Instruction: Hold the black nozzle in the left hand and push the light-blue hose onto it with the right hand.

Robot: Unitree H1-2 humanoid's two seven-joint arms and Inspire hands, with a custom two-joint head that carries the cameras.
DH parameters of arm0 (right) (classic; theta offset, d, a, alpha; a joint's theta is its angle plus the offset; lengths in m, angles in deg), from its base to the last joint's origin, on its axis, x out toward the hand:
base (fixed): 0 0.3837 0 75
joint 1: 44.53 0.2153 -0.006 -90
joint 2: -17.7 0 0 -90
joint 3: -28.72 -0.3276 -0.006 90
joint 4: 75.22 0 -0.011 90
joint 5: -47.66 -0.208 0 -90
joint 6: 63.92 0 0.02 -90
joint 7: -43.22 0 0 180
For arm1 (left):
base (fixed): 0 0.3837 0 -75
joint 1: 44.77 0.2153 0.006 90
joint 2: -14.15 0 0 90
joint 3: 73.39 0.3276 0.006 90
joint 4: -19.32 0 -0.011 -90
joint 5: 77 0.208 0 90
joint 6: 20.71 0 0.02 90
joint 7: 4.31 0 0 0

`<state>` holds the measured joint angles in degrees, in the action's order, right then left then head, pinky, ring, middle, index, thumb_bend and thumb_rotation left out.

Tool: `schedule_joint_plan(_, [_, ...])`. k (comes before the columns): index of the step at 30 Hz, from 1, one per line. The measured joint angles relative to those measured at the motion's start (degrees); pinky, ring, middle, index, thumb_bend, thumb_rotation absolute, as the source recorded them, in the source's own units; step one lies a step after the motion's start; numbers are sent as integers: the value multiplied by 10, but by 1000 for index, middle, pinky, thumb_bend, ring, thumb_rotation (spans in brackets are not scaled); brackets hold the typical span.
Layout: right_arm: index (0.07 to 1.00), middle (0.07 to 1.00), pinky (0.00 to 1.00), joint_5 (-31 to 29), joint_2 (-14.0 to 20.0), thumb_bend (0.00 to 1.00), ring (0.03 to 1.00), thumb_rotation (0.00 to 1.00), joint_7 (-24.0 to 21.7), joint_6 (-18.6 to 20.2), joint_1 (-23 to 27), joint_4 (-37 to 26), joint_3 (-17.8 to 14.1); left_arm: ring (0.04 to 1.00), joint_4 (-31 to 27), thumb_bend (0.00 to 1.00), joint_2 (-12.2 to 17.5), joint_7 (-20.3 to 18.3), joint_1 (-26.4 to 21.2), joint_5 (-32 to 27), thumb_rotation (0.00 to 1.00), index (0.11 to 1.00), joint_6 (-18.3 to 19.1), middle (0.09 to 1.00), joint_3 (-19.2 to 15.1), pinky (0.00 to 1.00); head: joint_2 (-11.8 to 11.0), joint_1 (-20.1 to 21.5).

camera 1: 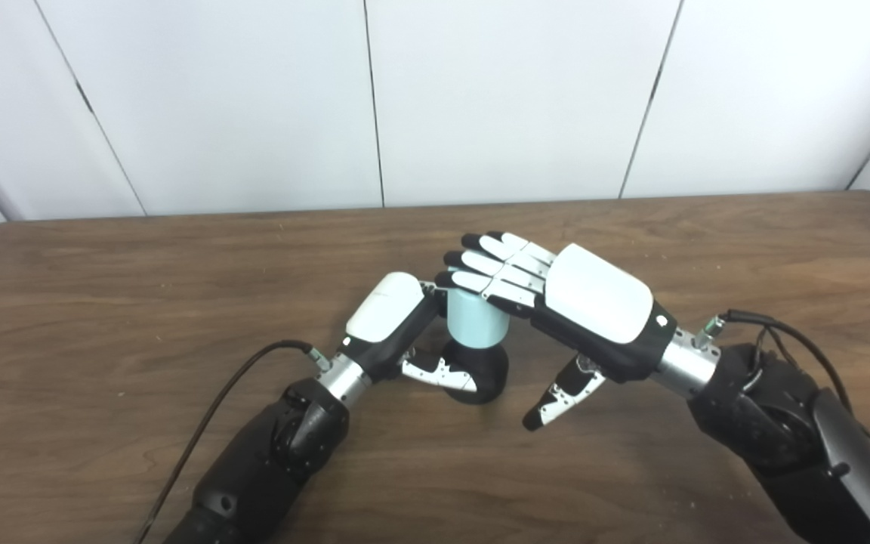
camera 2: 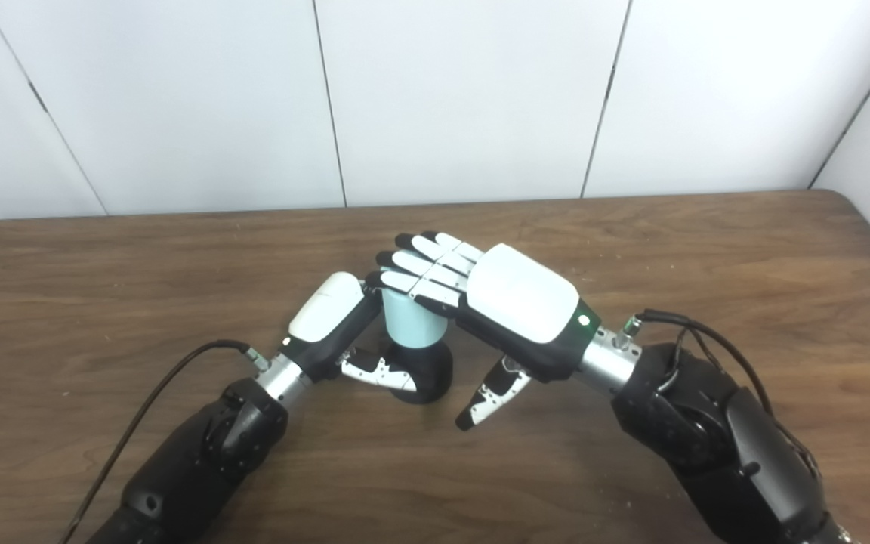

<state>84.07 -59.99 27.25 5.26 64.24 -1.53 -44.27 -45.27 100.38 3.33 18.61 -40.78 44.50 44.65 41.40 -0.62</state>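
Note:
A short light-blue hose stands upright on a round black nozzle at the middle of the table. My left hand is shut on the black nozzle: its thumb curls round the front of it, and its fingers are hidden behind the hose. My right hand is open and lies flat. Its straight fingers rest across the top of the hose, while the thumb hangs down to the right, clear of the hose and nozzle.
The brown wooden table ends at a white panelled wall behind. A black cable runs along my left forearm, and another loops over my right wrist.

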Motion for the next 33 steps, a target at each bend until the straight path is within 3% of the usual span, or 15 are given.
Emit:
schedule_joint_plan(4, [923,965,999,5,0,814,1000,133,10,-4,-6,0,0,482,0,658,0,0,0,0,418,418,0,423,0,517,1,-1])
schedule_joint_plan(11, [937,975,1000,43,-2,807,1000,109,92,-43,-23,30,5,482,0,658,0,-1,1,0,417,411,-1,423,0,517,3,0])
schedule_joint_plan(19, [931,981,1000,64,1,801,1000,109,136,-45,-30,36,19,481,-1,661,0,-4,1,-2,421,417,-1,425,0,515,4,0])
schedule_joint_plan(33, [912,968,1000,79,15,764,1000,131,162,-45,-25,38,39,479,-5,662,0,-7,4,-3,421,417,-1,424,0,506,5,0])
